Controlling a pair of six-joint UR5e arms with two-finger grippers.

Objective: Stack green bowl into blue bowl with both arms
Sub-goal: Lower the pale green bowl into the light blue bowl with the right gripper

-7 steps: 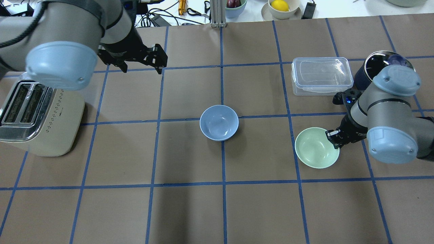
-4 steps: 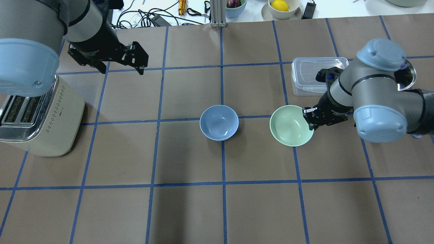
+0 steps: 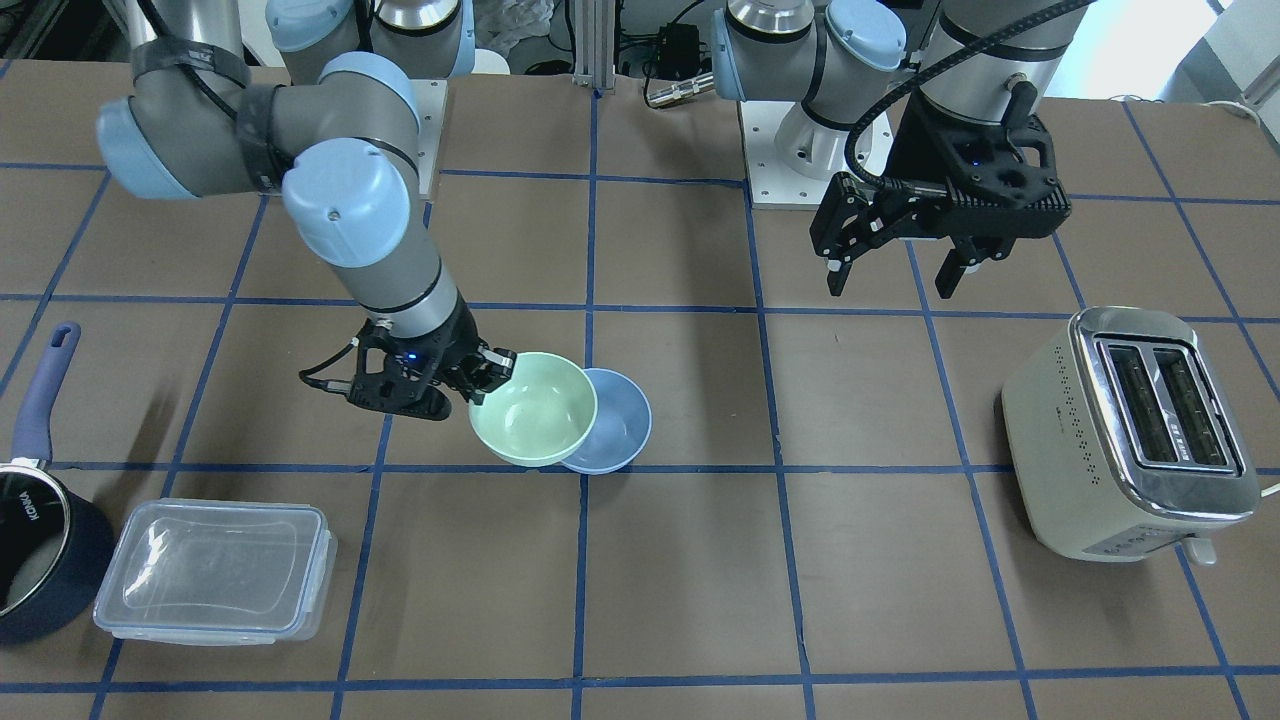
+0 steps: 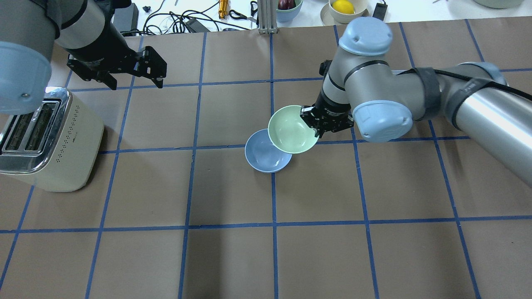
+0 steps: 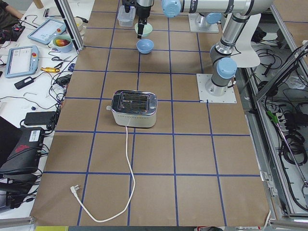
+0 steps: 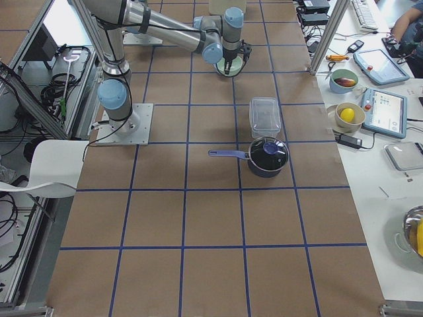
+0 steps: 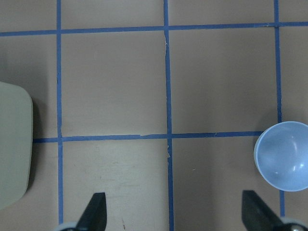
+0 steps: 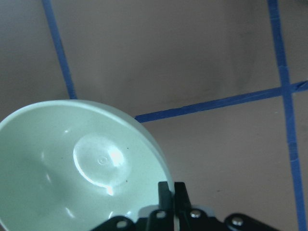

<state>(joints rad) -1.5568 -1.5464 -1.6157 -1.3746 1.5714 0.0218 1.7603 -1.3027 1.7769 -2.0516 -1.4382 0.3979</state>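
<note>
The pale green bowl [image 4: 289,131] hangs in the air, held by its rim in my shut right gripper [image 4: 316,124]. It overlaps the far right edge of the light blue bowl [image 4: 261,158], which sits on the table at the centre. From the front, the green bowl [image 3: 530,410] covers the left side of the blue bowl [image 3: 620,432], with the right gripper [image 3: 495,375] at the green rim. The right wrist view shows the green bowl [image 8: 82,163] clamped between the fingers [image 8: 166,190]. My left gripper [image 4: 136,85] is open and empty, high over the far left; the blue bowl [image 7: 284,163] shows at its view's right edge.
A cream toaster [image 4: 45,141] stands at the table's left side. A clear lidded container [image 3: 215,570] and a dark navy saucepan [image 3: 30,550] stand on my right side. Bowls, fruit and cables lie beyond the table's far edge.
My right gripper has carried the green bowl leftward and up, from the right of the table to over the blue bowl's edge. My left arm has drawn back to the left.
</note>
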